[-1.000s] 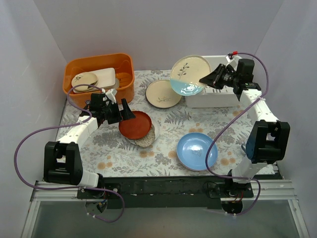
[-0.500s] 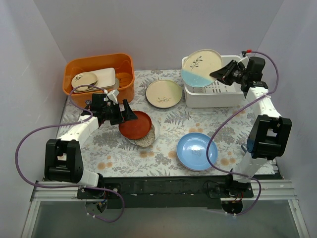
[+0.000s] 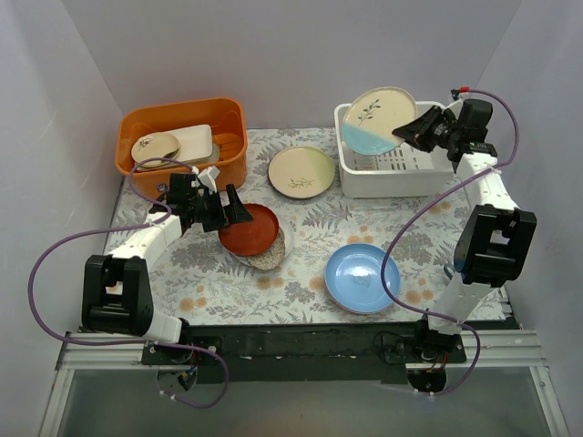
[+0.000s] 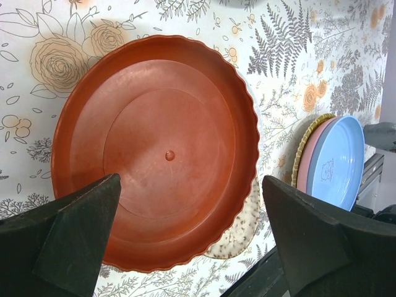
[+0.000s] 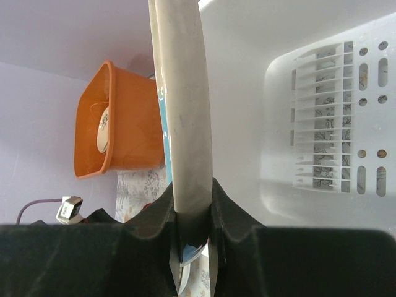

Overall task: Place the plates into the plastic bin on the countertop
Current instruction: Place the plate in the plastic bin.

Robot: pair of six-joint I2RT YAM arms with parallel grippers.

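upper right, my right gripper (image 3: pixel 407 135) pinches the round cream-and-pale-blue plate (image 3: pixel 373 118), held tilted over the white slotted plastic bin (image 3: pixel 401 179). centre left, i see my left gripper (image 3: pixel 237 208) spread at the dark red scalloped plate (image 3: pixel 252 230).

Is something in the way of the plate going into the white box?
Nothing I can see. The right gripper holds the cream-and-blue plate tilted over the plastic bin, and what shows of the bin's inside looks bare.
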